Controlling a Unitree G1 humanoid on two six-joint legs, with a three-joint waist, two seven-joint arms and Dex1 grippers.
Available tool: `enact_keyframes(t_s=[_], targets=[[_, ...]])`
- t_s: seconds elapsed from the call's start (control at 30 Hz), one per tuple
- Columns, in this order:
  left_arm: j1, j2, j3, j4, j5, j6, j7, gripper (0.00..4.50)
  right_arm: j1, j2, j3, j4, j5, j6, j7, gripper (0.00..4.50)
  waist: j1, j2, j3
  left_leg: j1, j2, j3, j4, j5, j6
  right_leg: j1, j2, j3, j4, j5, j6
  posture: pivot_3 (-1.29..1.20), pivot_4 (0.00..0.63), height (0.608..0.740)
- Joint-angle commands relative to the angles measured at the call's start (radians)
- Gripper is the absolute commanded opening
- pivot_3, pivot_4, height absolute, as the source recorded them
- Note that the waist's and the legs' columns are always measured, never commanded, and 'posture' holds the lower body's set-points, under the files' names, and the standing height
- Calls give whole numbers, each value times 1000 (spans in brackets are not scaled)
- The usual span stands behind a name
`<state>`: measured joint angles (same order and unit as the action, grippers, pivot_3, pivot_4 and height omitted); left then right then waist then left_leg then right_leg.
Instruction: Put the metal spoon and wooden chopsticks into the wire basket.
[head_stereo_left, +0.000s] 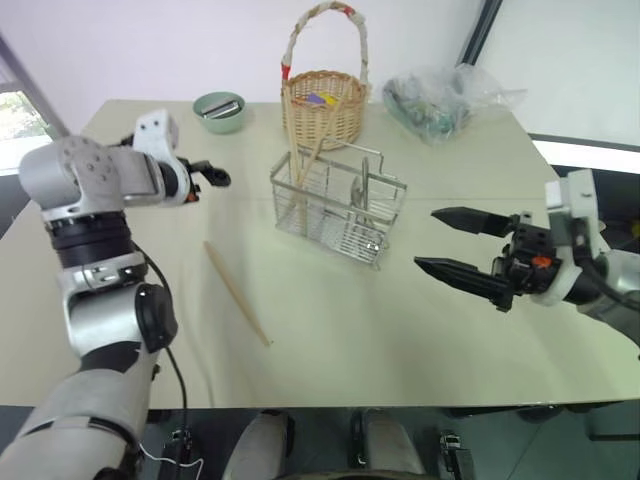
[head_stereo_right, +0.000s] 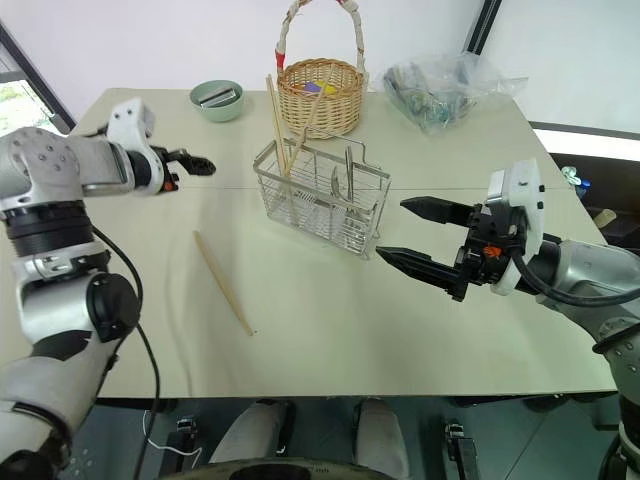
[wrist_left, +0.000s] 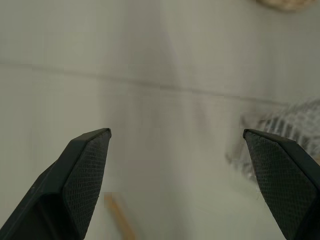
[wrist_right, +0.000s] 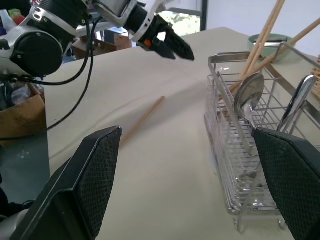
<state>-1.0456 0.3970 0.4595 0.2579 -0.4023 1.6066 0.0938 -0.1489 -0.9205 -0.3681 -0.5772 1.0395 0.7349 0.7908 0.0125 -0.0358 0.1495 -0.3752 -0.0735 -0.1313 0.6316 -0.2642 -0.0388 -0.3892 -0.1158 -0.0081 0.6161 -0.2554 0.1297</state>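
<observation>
I see the wire basket (head_stereo_left: 338, 208) standing upright near the middle of the table (head_stereo_left: 400, 330). Wooden chopsticks (head_stereo_left: 297, 150) lean in its left compartment, their tips rising well above the rim. One more chopstick (head_stereo_left: 237, 293) lies flat on the table in front of the wire basket and to its left, apart from it and touched by nothing. In my right wrist view a metal spoon (wrist_right: 248, 97) stands bowl-up in a compartment of the wire basket, with another shiny utensil handle (wrist_right: 297, 102) in the compartment beside it.

My left hand (head_stereo_left: 213, 177) hovers above the table to the left of the wire basket, well apart from it, its fingers (wrist_left: 85, 175) spread wide with nothing between them. My right hand (head_stereo_left: 455, 240) sits to the right of the wire basket, pointing toward it, near but not touching; its two fingers (head_stereo_left: 462, 276) also stand wide apart and empty.

Behind the wire basket I have a round wicker basket (head_stereo_left: 323, 105) with a tall handle. To its left is a small green bowl (head_stereo_left: 219, 112), and to its right a crumpled clear plastic bag (head_stereo_left: 440, 100).
</observation>
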Motion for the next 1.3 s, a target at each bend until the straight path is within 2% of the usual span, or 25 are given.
enact_keyframes(t_s=[0.03, 0.2, 0.33, 0.47, 0.83, 0.87, 0.93, 1.0, 1.13, 1.17, 1.3], targets=[[24, -36, 77, -49, 16, 8, 126, 4463, -23, 9, -4, 0, -4, -22, 10, 4312, 0, 0, 0, 0, 0, 0, 0, 0, 0, 0, 0, 0, 0, 0, 0, 0, 150, 678], [87, -115, 160, -75, 54, 8, 296, 4463, -8, 13, -6, -17, 6, -14, 4, 4312, 2, 0, 0, 0, 0, 1, 0, 0, -1, 0, -1, 0, 0, 0, 0, 0, 150, 678], [91, -159, 190, -54, 49, 8, 352, 4463, 10, 21, -16, -44, 27, -2, -20, 4312, 9, -2, 0, -1, 0, 1, 1, 0, -1, 0, -2, 0, 0, 0, 0, 0, 150, 678], [73, -213, 205, 7, 63, 8, 371, 4463, 37, 26, -30, -71, 46, 0, -40, 4312, 29, -1, 0, -1, -1, 2, 1, 0, -2, 0, -2, 0, -1, 0, 0, 0, 150, 678], [28, -278, 206, 109, 123, 8, 362, 4463, 66, 42, -45, -106, 76, -11, -102, 4312, 31, 2, -2, 0, -1, 2, 1, -1, -3, 2, -3, 0, -1, 0, 0, 0, 150, 678], [27, -280, 204, 109, 127, 8, 359, 3955, 66, 44, -46, -106, 78, -12, -106, 4312, 31, 2, -2, 0, -1, 2, 1, -1, -3, 2, -3, 0, -1, 0, 0, 0, 150, 678], [22, -282, 209, 110, 136, 8, 354, 3237, 65, 45, -48, -105, 84, -13, -112, 4312, 31, 2, -2, 0, -1, 2, 1, -1, -3, 2, -3, 0, -1, 0, 0, 0, 150, 678], [13, -283, 222, 112, 150, 8, 356, 2138, 65, 45, -48, -105, 87, -15, -118, 4312, 31, 2, -2, 0, -1, 2, 1, -1, -3, 2, -3, 0, -1, 0, 0, 0, 150, 678], [-6, -285, 249, 111, 182, 8, 358, 318, 66, 46, -43, -106, 88, -19, -124, 4312, 31, 2, -2, 0, -2, 2, 1, -1, -3, 2, -3, 0, -1, 0, 0, 0, 150, 678], [-10, -285, 257, 108, 191, 8, 358, 66, 67, 47, -42, -107, 88, -20, -124, 4312, 31, 2, -2, 0, -2, 2, 1, -1, -3, 2, -3, 0, -1, 0, 0, 0, 150, 678], [-20, -291, 284, 98, 222, 8, 356, 66, 68, 44, -40, -102, 84, -22, -119, 4312, 30, 2, -2, 0, -2, 2, 1, -1, -3, 2, -3, 0, -1, 0, 0, 0, 150, 678]])
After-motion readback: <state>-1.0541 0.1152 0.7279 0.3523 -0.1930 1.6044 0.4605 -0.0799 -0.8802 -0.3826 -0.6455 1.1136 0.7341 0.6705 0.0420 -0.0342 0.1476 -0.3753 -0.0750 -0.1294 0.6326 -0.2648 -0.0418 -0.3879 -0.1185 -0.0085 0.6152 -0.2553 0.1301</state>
